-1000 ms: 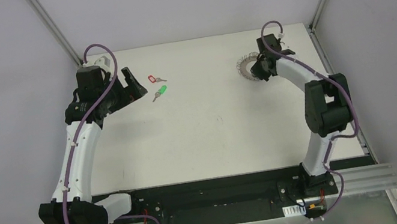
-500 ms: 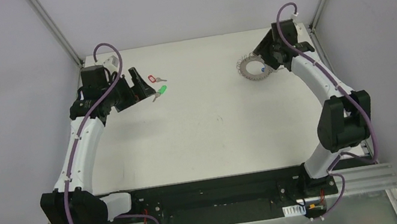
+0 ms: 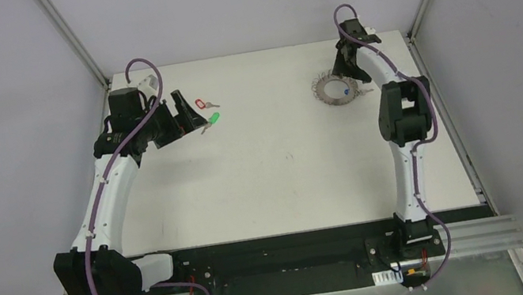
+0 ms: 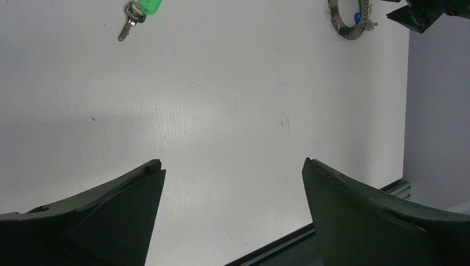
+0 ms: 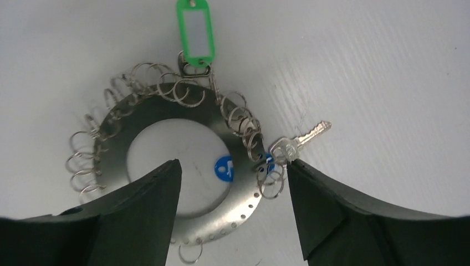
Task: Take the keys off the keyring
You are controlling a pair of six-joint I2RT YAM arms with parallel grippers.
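Right gripper [image 5: 233, 166] hangs open over the keyring [image 5: 119, 136]; I judge it stiff, slick and light, so I'd pinch the right-hand key [image 5: 296, 141] by its head.

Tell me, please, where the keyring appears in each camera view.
Top external: the keyring lies far right on the table.
Left wrist: top right corner, cut by the edge.
Right wrist: centre, filling the view.
Shared landmark: the blue spot at its inner edge.

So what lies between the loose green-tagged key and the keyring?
Nothing: the table between the loose green-tagged key and the keyring is bare, as the top view and the left wrist view show.
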